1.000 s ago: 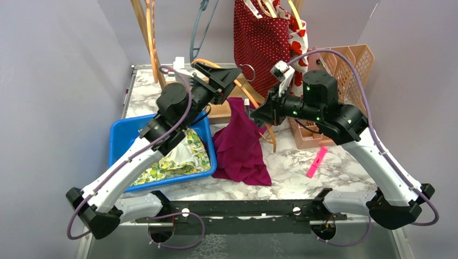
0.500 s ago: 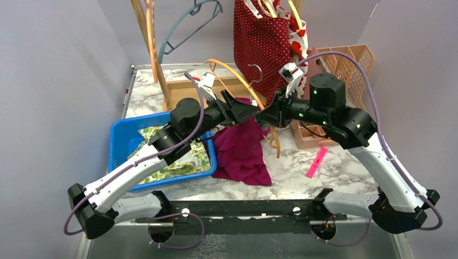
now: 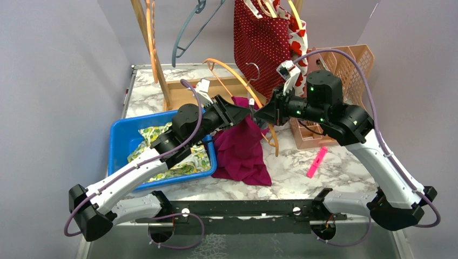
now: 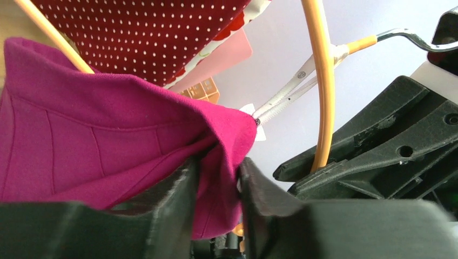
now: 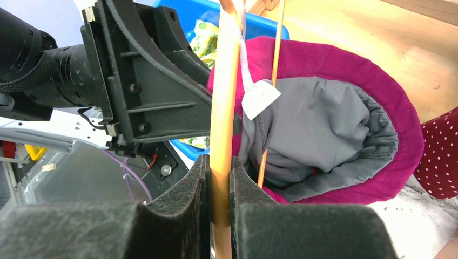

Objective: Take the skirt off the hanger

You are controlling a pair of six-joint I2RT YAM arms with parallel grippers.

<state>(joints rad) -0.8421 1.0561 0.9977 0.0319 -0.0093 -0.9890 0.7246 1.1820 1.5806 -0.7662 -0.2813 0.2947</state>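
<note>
left hand (image 4: pixel 217 171) – pinching skirt (image 4: pixel 97 140) waistband | right hand (image 5: pixel 220 164) – clamped on hanger (image 5: pixel 222 81) | both reach inward, seemingly tip-to-tip

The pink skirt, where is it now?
In the top view the skirt droops at mid-table, right of the blue bin, its waistband pinched by the left gripper beside the orange hanger that the right gripper holds.

Blk/wht arms (image 3: pixel 129 175), purple cables (image 3: pixel 327 50), LEDs (image 3: pixel 311 88) prob.

Bottom centre, the right gripper (image 5: pixel 219 162) clamps the orange hanger (image 5: pixel 222 108), which runs straight up the frame; right of it hangs the magenta skirt (image 5: pixel 389 108), grey lining and white tag (image 5: pixel 260 99) showing; upper left, the black left gripper (image 5: pixel 194 97); a blue bin (image 5: pixel 259 24) at top.
</note>
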